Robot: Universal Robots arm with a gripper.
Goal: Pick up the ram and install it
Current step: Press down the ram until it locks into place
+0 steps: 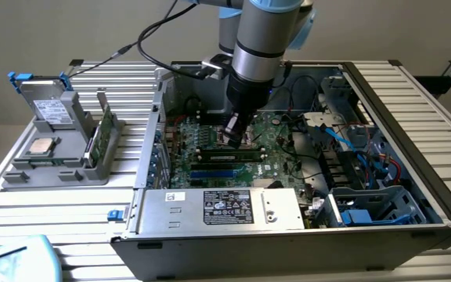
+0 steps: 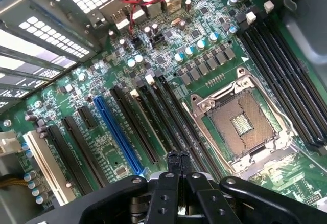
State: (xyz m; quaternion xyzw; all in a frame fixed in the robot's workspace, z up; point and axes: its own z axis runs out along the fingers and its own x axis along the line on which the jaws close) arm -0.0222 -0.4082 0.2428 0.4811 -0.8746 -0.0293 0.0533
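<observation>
Gripper (image 2: 178, 158) fingers pressed together, holding nothing, low over motherboard (image 2: 168, 75). Ram (image 1: 234, 156) lies seated in slot, just below gripper in exterior view. Risk: uneven seating; 1 unlatched end could leave stick tilted.

The exterior view looks down at an angle on the open case (image 1: 413, 176); the wrist view hangs close above its motherboard (image 2: 204, 60), which both views share.

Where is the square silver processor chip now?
The processor chip lies on the grey plastic holder, at the exterior view's left of the open computer case.
</observation>
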